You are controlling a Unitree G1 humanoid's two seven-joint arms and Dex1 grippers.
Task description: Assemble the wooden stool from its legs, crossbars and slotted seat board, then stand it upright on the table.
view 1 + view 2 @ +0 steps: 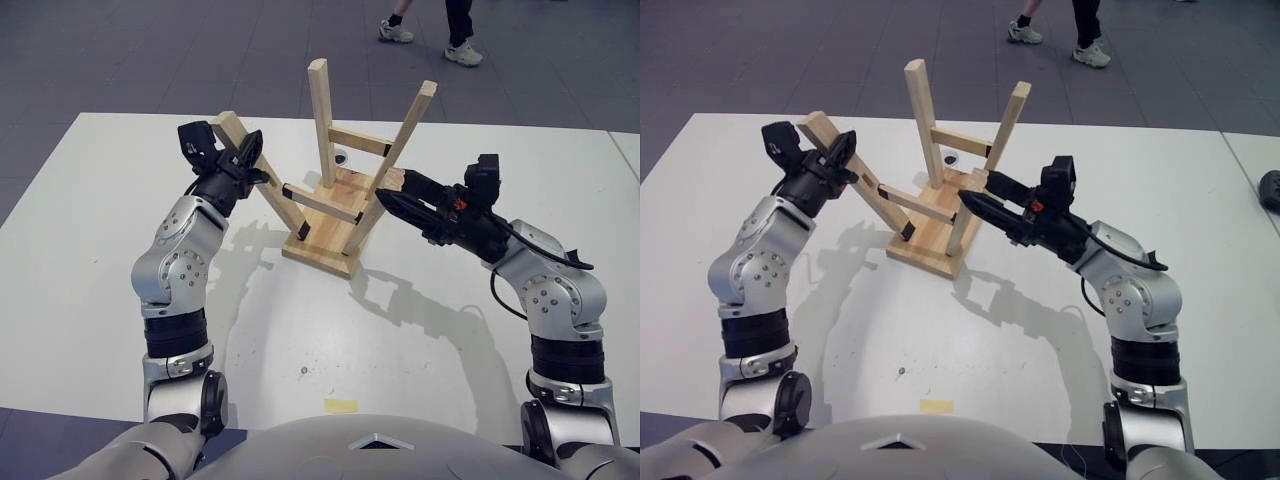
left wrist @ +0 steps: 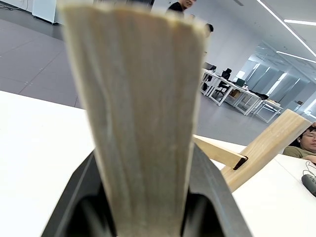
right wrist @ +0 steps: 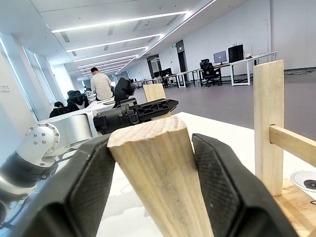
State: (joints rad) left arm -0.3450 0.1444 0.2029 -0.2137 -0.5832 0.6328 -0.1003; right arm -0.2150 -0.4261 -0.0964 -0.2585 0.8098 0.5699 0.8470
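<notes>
Left eye view, starting at the left: the left pincer (image 1: 240,158) is clamped on the free end of the splayed left leg (image 1: 278,198), its fingers flat against two opposite faces. In the middle the stool (image 1: 322,130) sits upside down on the white worktop (image 1: 100,250). Its seat board (image 1: 320,250) is lowest and lies flat, with the legs pointing up and a crossbar (image 1: 322,204) on the near right leg, not yet joined to the left one. Further right, the right pincer (image 1: 392,200) is closed around the near right leg (image 1: 412,118), at its free upper end.

The wood looks stiff and fairly light, but its smooth sawn faces could slip. The slotted joints may pull loose if a single leg is levered. For turning it over, two opposite legs gripped close to the crossbars look safest.
</notes>
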